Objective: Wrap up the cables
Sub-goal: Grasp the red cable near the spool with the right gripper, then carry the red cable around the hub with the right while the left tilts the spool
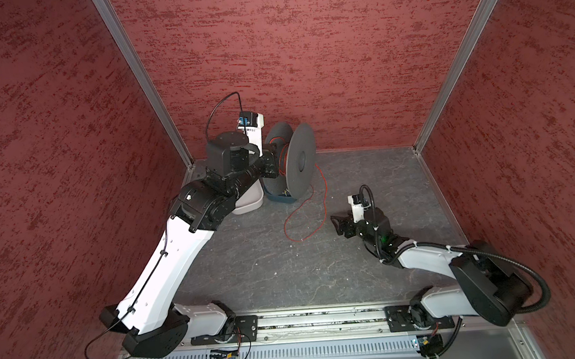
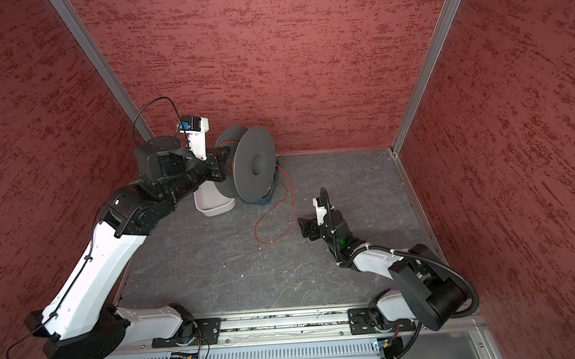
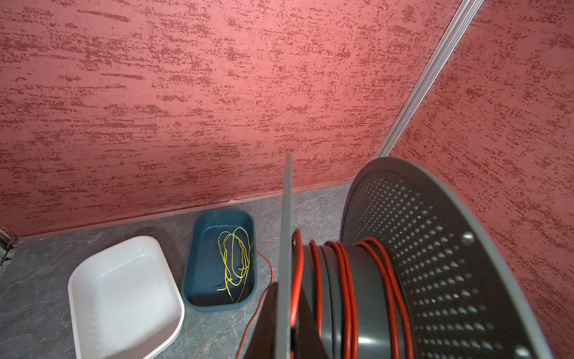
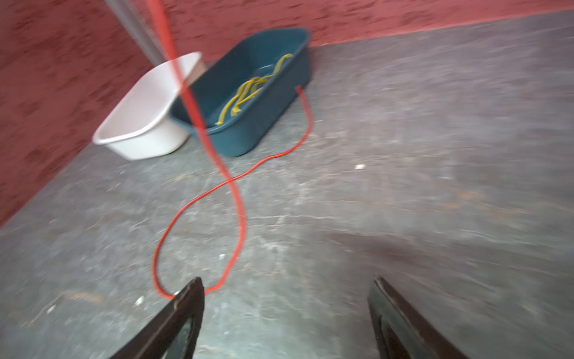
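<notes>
Red cable loop — just beside the right gripper.

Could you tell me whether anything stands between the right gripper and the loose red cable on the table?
Nothing visible does. The right gripper, jaws open, points at the red cable looped on bare table, its near bend beside one fingertip. The blue bin and white bin stand beyond the loop.
</notes>
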You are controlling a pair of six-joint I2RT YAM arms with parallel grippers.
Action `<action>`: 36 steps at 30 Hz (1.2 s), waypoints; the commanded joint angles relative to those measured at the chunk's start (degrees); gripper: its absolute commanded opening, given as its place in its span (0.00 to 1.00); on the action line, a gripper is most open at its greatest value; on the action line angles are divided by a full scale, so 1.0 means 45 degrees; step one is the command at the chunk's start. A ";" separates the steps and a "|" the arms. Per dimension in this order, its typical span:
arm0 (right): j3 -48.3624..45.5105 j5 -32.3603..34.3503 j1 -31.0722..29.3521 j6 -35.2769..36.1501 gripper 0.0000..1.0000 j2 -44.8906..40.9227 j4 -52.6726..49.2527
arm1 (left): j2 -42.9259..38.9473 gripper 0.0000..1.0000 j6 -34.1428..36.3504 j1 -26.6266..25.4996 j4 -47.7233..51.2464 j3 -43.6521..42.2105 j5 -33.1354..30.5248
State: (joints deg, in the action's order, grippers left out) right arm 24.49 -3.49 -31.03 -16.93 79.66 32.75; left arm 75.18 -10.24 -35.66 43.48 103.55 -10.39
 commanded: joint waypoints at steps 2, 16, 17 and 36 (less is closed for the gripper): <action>0.0383 -0.2162 -0.0272 -0.0324 0.82 0.1210 0.2917 | -0.0441 0.00 -0.0278 0.0086 -0.1201 0.0022 0.0237; 0.1570 -0.2073 -0.0502 -0.2700 0.48 0.4796 0.5026 | -0.0667 0.00 -0.0467 0.0258 -0.1243 -0.0224 0.0244; 0.1654 -0.1975 -0.0572 -0.2696 0.44 0.4854 0.4860 | -0.0633 0.00 -0.0506 0.0285 -0.1190 -0.0237 0.0259; 0.4351 0.1797 -0.4536 0.2829 0.00 0.3740 -0.0901 | 0.0137 0.00 -0.0625 0.0865 -0.2572 -0.0748 -0.2398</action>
State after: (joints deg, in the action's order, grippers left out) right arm 42.30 -0.56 -48.40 -11.92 98.80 33.36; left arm 75.50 -13.17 -32.18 39.86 101.01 -14.59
